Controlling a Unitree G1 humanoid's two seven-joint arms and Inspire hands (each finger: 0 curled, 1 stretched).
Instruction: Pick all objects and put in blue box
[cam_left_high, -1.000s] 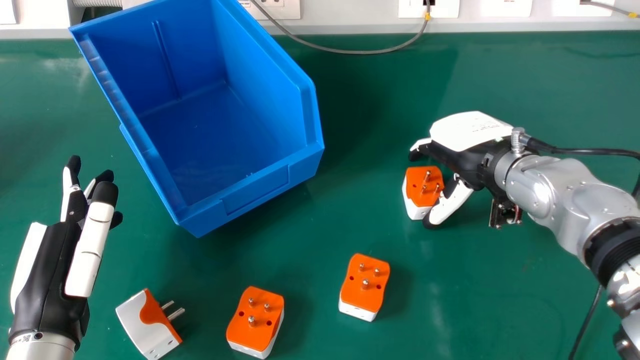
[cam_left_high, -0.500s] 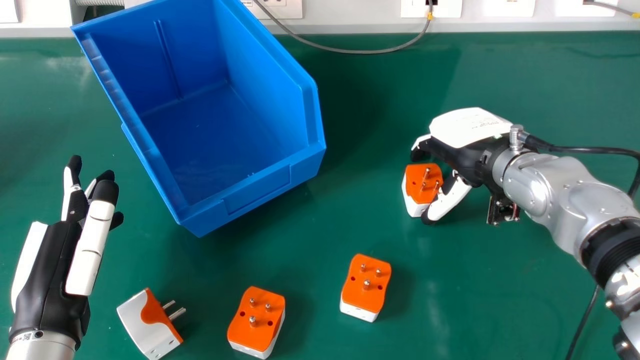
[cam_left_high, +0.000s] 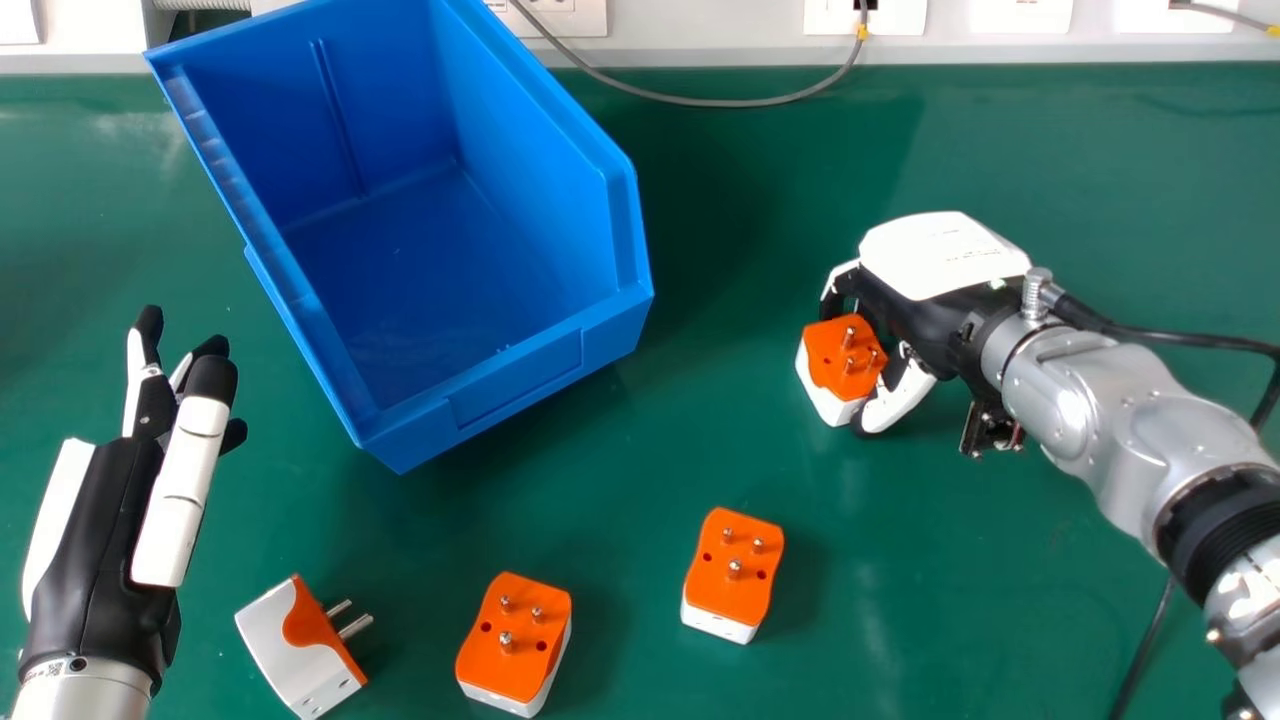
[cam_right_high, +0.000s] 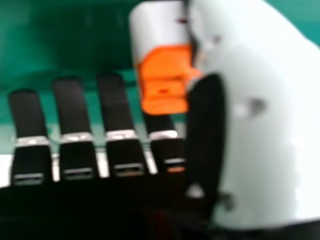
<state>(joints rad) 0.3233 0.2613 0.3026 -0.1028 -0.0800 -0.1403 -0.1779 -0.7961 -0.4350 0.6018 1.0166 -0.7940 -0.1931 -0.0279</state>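
My right hand is curled round an orange and white plug adapter right of the box, pinching it between thumb and fingers. In the right hand view the adapter lies between the thumb and fingers of my right hand. The blue box stands at the back left, its inside bare. Three more adapters rest on the table: one on its side, one pins-up and another pins-up. My left hand is open at the left edge, beside the box.
A grey cable loops over the table's back edge behind the box. Sockets line the wall. A black cable runs along my right arm. Green tabletop lies between the box and my right hand.
My right hand's fingers have curled in on the adapter, which has tilted and shifted slightly toward the back left. The right forearm has turned a little. My left hand stays in place.
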